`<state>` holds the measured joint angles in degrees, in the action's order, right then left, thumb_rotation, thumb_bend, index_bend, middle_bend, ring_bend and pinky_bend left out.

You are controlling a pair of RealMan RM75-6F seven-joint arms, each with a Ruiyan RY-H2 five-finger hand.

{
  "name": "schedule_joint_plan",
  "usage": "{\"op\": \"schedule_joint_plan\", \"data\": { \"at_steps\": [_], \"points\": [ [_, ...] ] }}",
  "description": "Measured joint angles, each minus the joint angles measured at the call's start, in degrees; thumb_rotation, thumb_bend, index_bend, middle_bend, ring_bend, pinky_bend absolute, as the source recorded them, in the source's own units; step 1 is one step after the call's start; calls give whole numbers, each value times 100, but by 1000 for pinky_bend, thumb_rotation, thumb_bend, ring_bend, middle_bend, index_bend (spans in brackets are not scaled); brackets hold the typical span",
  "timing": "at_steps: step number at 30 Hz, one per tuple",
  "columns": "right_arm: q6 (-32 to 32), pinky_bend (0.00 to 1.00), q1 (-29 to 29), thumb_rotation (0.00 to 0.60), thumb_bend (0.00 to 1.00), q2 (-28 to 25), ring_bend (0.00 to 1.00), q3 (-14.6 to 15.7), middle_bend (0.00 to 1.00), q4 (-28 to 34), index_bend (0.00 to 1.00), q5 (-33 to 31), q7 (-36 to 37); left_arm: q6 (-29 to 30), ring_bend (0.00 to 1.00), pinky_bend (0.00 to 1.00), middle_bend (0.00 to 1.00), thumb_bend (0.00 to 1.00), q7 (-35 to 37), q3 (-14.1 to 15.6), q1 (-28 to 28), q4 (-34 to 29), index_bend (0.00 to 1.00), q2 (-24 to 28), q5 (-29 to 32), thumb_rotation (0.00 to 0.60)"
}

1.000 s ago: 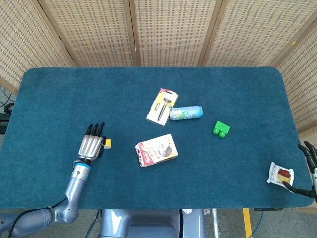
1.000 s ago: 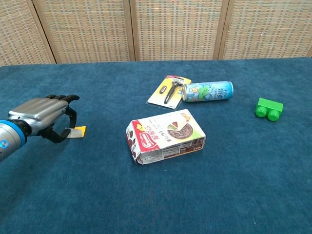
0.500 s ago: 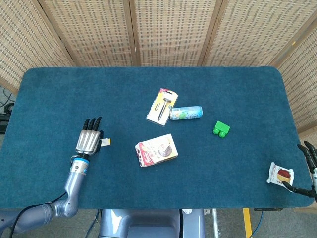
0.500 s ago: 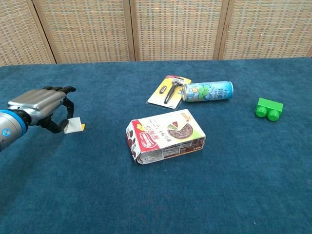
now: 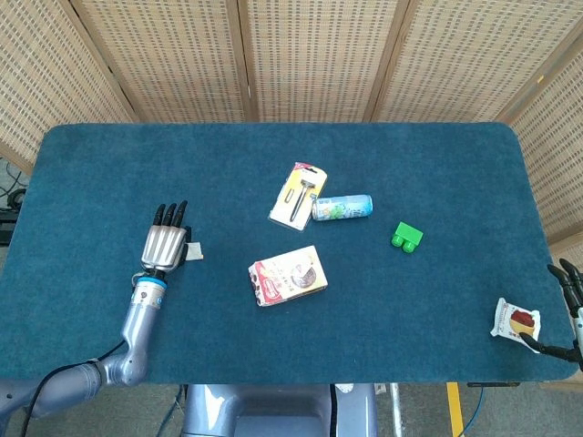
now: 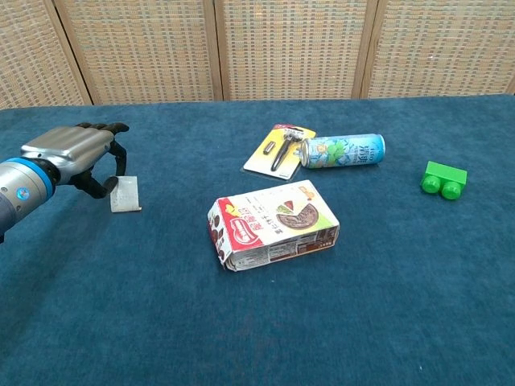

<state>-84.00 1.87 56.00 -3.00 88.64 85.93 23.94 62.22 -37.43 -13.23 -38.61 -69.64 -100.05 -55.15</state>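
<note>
The can point(image 5: 342, 208) lies just right of the razor pack point(image 5: 298, 196).

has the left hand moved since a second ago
Yes. In the chest view the left hand, pinching a small white packet, has risen and shifted toward the far edge of the table, away from the snack box, which lies where it was.

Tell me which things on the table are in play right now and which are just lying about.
In play:
left hand, pinching the small white packet.

Lying about:
snack box
razor pack
drink can
green block
red-and-white sachet, by the right hand
</note>
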Motion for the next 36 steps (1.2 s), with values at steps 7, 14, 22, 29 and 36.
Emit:
{"op": "schedule_joint_plan", "data": {
  "at_steps": [7,14,22,29,36],
  "points": [
    [6,0,1,600,103,-3,0,-3,0,-10,0,-5,20,52,0,0,0,511,49,-169,-64,2,660,57,104,600],
    [-2,0,-1,600,104,-2,0,2,0,-1,0,7,-2,200,0,0,0,363,296,-261,25,-382,398,293,72,600],
    [-9,0,0,600,104,3,0,-1,0,13,0,9,-70,688,0,0,0,246,835,0,544,-1538,84,1052,-469,600],
    [-92,0,-44,600,105,-11,0,-25,0,85,0,-34,-136,1244,0,0,0,230,1099,581,1189,-2294,37,1801,-1084,600],
    [-170,0,-87,600,103,-41,0,-49,0,125,0,-58,-151,1828,0,0,0,229,1203,1055,1721,-2531,36,2148,-1662,600]
  ]
}}
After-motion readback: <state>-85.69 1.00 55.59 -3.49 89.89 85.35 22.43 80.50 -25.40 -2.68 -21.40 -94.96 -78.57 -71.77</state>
